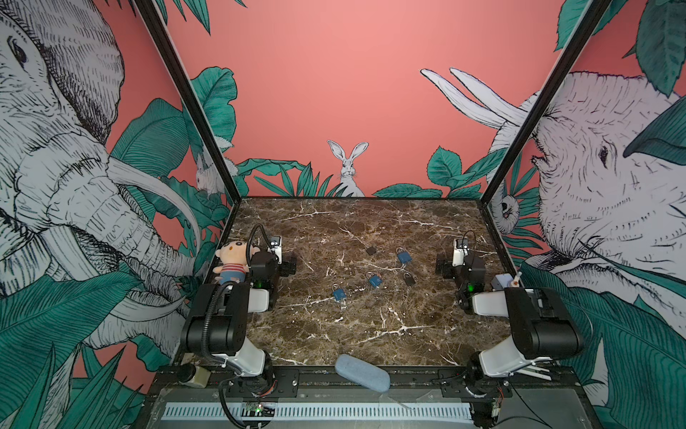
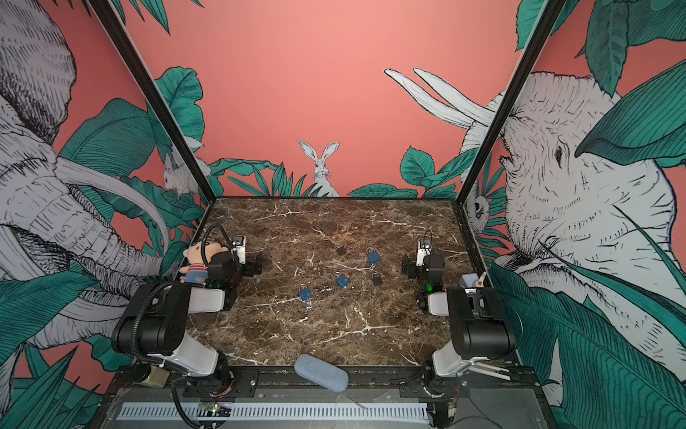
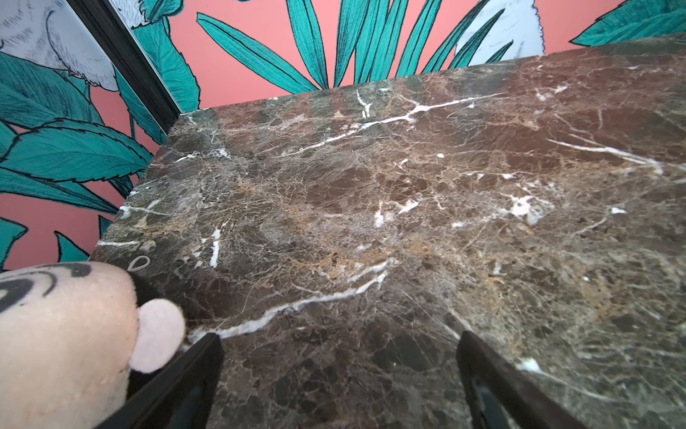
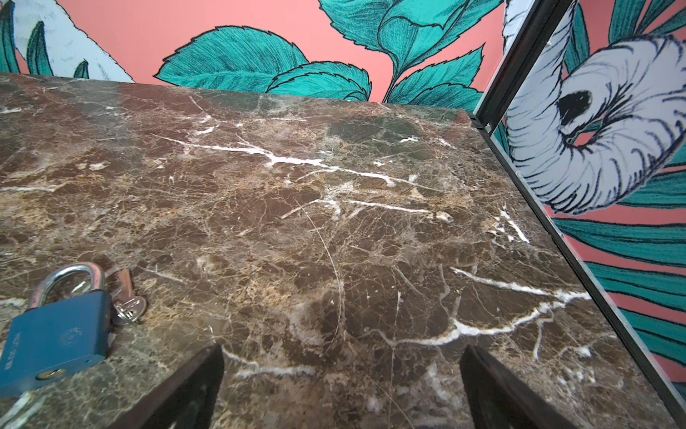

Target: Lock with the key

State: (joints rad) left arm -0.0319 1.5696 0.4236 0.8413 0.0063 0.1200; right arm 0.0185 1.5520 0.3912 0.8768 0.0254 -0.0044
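Got a plush doll point(image 1: 232, 262) parked mid-left in both top views, snug against the left arm. Just right of that, left gripper point(image 3: 337, 343) with jaws spread wide over the bare marble table point(image 1: 371, 327), holding nothing. Middle of the frame, padlocks lying flat and well apart: leftmost blue padlock point(image 1: 339, 294), middle blue padlock point(image 1: 375, 280), upper dark padlock point(image 1: 371, 250), lower dark padlock point(image 1: 409, 279). Down at bottom center, a blue case point(image 1: 362, 372) on the front edge. Then the rightmost blue padlock point(image 4: 55, 341), lower left in the right wrist view, with the key point(image 4: 128, 304) lying just beside it, untouched. Mid-right, right gripper point(image 4: 341, 351), jaws spread too, empty.
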